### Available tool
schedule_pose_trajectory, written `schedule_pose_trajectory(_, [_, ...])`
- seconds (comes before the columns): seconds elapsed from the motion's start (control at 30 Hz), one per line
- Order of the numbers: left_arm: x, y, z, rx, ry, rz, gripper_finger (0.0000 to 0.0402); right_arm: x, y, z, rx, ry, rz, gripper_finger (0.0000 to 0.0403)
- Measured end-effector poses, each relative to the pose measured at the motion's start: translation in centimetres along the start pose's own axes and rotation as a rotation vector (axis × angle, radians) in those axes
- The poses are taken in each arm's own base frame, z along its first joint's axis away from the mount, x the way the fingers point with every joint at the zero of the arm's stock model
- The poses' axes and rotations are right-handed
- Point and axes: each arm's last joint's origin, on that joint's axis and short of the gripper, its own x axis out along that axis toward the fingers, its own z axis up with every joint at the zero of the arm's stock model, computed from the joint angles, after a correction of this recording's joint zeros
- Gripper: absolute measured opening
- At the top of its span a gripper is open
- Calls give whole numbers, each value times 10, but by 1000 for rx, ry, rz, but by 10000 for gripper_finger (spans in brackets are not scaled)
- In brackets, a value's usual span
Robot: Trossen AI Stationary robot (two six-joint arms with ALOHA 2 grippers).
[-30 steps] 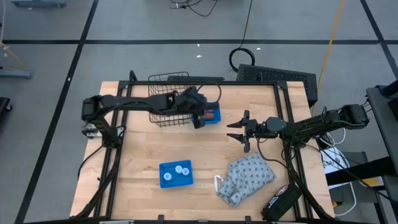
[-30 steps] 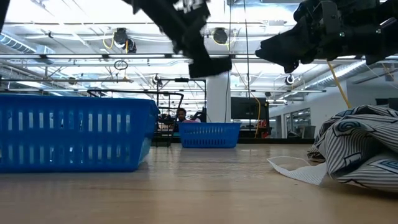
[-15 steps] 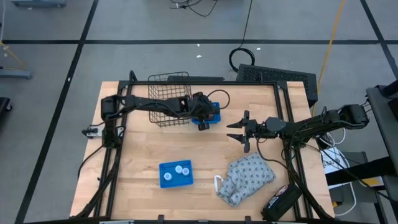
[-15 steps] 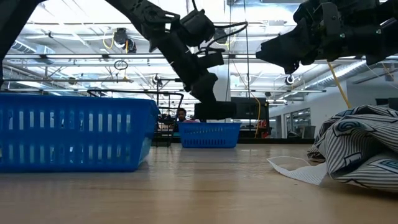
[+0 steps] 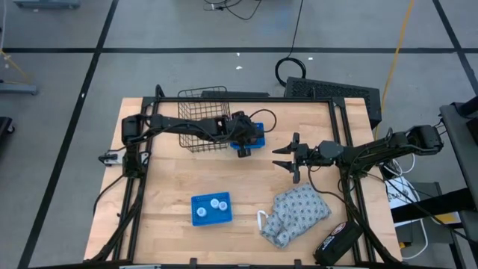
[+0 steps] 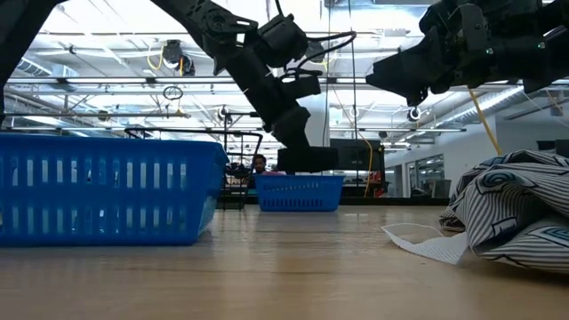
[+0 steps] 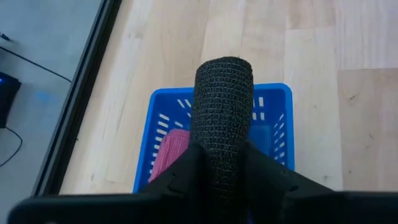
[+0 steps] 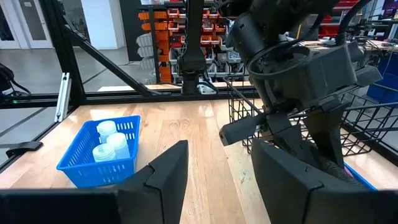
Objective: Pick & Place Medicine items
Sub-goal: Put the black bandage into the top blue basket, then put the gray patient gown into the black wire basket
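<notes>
Three white medicine bottles [image 5: 212, 208] [image 8: 109, 140] stand in the near blue tray [image 5: 197, 218]. No gripper is at them. My left gripper [image 5: 243, 148] [image 7: 222, 152] reaches past the wire basket [image 5: 202, 119] and is shut on a black textured block [image 7: 222, 106]. It holds this block over the small far blue tray [image 7: 273, 90] [image 6: 298, 191], where a pink block [image 7: 171, 152] lies. My right gripper [image 5: 287, 157] [image 8: 217, 168] hangs open above the table's middle right, pointing level toward the left arm, with nothing between its fingers. My left gripper pinches the black block by its two long sides [image 7: 211, 162] between the two fingers, at the end nearest the wrist. The fingers slant down from the table's left and lie along the block. The block juts out beyond them over the far tray. Whether its lower end touches the tray I cannot tell.
A patterned cloth [image 5: 299, 213] [image 6: 516, 213] lies bunched at the near right, with a white strip beside it. A black pouch [image 5: 340, 239] sits at the near right corner. Bare wood lies between the two trays and in front of the right gripper.
My left gripper has sunk from high above the table to just over the far blue tray, carrying the black block and shifting a little toward the table's right edge. It has kept still for the last half second.
</notes>
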Motion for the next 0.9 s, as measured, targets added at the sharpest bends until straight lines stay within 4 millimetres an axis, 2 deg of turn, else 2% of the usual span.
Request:
schedule_pose_trajectory(0.33, [0, 2, -1, 2, 17, 50, 174, 0, 0, 0, 0, 0, 0, 167])
schedule_pose_trajectory(0.7, [0, 2, 0, 1, 12, 52, 191, 0, 0, 0, 0, 0, 0, 167])
schedule_pose_trajectory(0.8, [-15, 3, 8, 1, 9, 48, 191, 0, 0, 0, 0, 0, 0, 167])
schedule_pose_trajectory(0.9, [-48, 5, 26, -1, -44, 45, 191, 0, 0, 0, 0, 1, 0, 167])
